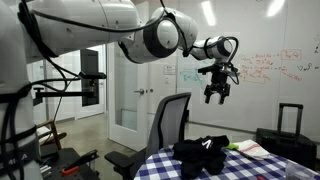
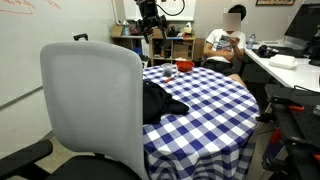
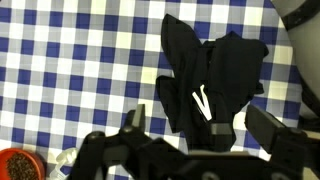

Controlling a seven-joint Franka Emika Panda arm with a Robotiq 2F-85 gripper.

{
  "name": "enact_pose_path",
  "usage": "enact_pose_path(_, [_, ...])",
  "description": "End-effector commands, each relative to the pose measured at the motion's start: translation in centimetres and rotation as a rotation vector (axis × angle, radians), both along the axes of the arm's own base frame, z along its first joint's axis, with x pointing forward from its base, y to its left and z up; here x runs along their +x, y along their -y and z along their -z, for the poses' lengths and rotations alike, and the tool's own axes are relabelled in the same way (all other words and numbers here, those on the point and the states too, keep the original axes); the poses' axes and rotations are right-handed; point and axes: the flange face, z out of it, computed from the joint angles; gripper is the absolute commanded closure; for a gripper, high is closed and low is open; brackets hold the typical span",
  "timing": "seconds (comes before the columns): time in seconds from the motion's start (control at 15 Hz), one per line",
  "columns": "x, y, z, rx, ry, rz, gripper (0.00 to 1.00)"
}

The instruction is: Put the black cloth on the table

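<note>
The jaws stand spread wide with nothing between them: the gripper (image 1: 215, 96) hangs in the air well above the table, and its two fingers (image 3: 137, 118) touch neither cloth nor tabletop. In the wrist view the one black cloth (image 3: 210, 75) lies directly below the opening, bunched in folds, with a small white V-shaped mark showing on it. It rests on the table (image 2: 215, 112), which is covered in blue-and-white check, at the edge nearest the single grey office chair (image 2: 95, 105). In an exterior view the chair back hides part of the cloth there, so I cannot tell whether any of it hangs over the edge. One red bowl (image 3: 14, 165) sits well away from the cloth, with a scrap of crumpled white material (image 3: 66, 158) just beside it. A flat white towel lies further along the tabletop. Beyond the table stands one black suitcase (image 1: 285, 135), and one seated person (image 2: 228, 45) is at the far side of the room.
</note>
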Motion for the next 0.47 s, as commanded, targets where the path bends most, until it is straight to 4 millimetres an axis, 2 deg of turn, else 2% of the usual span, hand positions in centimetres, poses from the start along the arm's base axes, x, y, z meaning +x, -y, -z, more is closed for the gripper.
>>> enact_pose_path(0.0, [-0.8, -0.2, -3.5, 0.058, -0.015, -0.183, 0.00])
enact_pose_path(0.07, [-0.3, -0.1, -1.8, 0.029, -0.005, -0.097, 0.00])
enact_pose_path(0.2, [-0.5, -0.1, -3.1, 0.045, 0.002, -0.147, 0.00])
enact_pose_path(0.4, [-0.5, -0.2, -3.2, 0.050, 0.003, -0.159, 0.00])
